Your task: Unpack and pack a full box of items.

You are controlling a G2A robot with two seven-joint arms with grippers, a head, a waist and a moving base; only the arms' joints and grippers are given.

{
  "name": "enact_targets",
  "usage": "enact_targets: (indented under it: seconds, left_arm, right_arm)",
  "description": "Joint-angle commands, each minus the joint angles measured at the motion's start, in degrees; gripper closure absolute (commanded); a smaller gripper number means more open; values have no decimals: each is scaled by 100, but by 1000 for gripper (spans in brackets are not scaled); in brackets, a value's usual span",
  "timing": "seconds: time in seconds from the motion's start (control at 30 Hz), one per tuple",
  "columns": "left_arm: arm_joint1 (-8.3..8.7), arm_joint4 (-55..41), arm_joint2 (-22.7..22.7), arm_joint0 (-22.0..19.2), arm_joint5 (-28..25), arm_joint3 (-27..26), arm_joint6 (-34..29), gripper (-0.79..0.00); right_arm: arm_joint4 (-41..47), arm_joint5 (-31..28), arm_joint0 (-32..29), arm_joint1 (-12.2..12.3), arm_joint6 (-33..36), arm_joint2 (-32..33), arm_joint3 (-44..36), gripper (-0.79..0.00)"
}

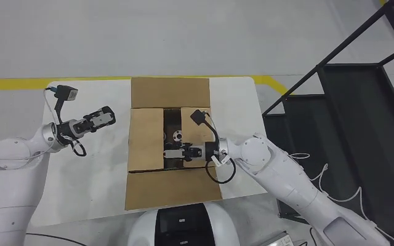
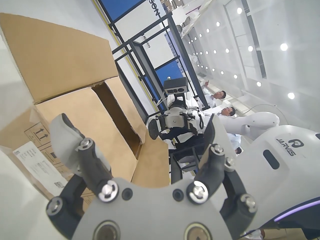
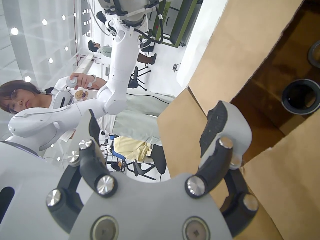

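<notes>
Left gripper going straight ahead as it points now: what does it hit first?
Probably the cardboard box: the open left gripper points at its near side. How high up it would land is unclear.

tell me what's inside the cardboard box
Through the gap in the cardboard box, a dark round item shows, with a second round item at the opening's edge. The half-closed flaps cover the rest, so what else is inside cannot be seen.
</notes>
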Motion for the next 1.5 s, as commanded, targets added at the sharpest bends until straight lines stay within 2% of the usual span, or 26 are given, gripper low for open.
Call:
enact_targets:
  seconds: [0.0,0.4,0.57,0.83,1.0,1.1,1.27,1.47]
  left_arm:
    - [-1,-1,3,-2,2,2,-3,-785]
    - [-3,19,10,18,40,-25,66,-785]
    - [5,181,39,64,155,-268,190,-785]
    - [21,288,63,51,150,-335,228,-785]
    - [30,330,79,34,187,-341,252,-785]
    - [34,324,79,9,207,-334,289,-785]
    - [36,206,31,-1,235,-299,452,-785]
    - [37,-125,-90,54,141,-362,624,-785]
  right_arm:
    - [5,-6,-6,2,2,7,-3,-785]
    - [44,34,-40,-7,-54,-16,3,-785]
    - [187,264,230,-179,-95,-400,289,-785]
    - [6,590,708,-445,-95,-905,971,-785]
    - [52,524,813,-556,-41,-1036,1215,-785]
    - [281,253,872,-664,-62,-1146,1319,-785]
    - [737,-748,989,-871,-154,-1270,1530,-785]
    - [674,-1457,1256,-1172,-493,-1564,1882,-785]
